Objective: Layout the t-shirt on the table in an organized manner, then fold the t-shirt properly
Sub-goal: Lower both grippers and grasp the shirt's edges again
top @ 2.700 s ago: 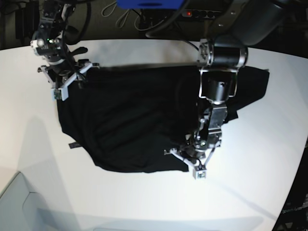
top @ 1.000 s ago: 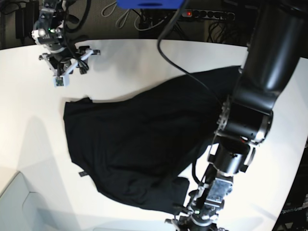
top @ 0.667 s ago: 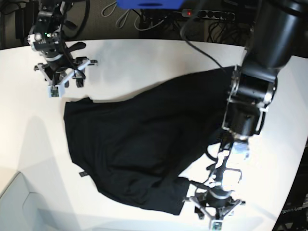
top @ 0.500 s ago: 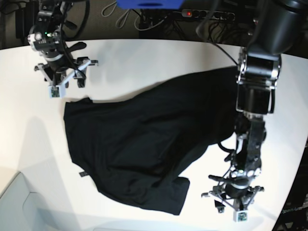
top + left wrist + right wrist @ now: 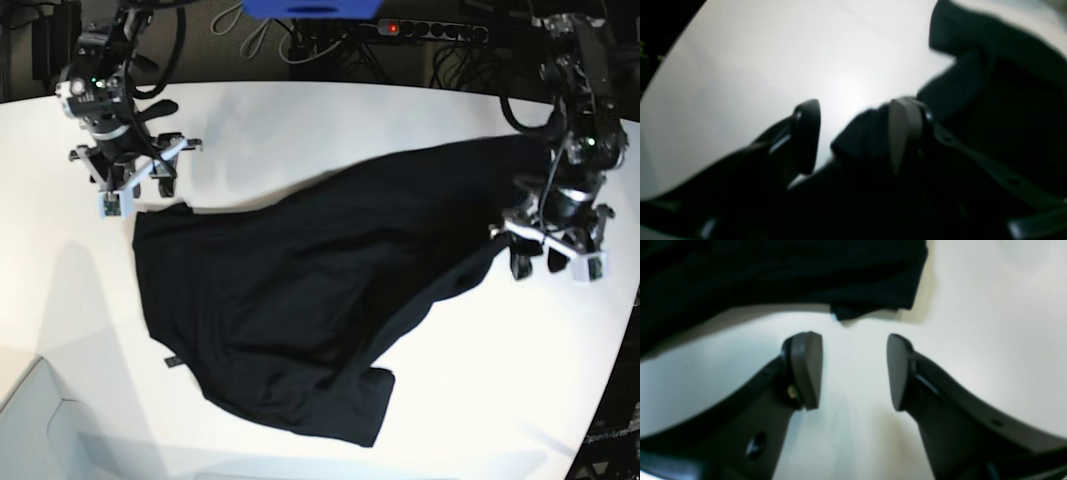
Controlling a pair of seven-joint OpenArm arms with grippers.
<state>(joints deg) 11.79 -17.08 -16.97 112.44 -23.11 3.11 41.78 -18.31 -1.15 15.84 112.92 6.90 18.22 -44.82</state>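
The t-shirt [image 5: 300, 290] is lying crumpled across the table [image 5: 300, 130], center frame. The left gripper [image 5: 553, 258] at right and the right gripper [image 5: 135, 190] at upper left are both partly open, holding nothing.

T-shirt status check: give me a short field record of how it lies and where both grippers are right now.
t-shirt: spread unevenly and slanted on the table, rumpled, not folded
near hem corner: doubled over
left gripper: open, high above the shirt's edge, nothing between its fingers
right gripper: open, empty, just off the shirt's corner
right wrist view: bare table between the fingers
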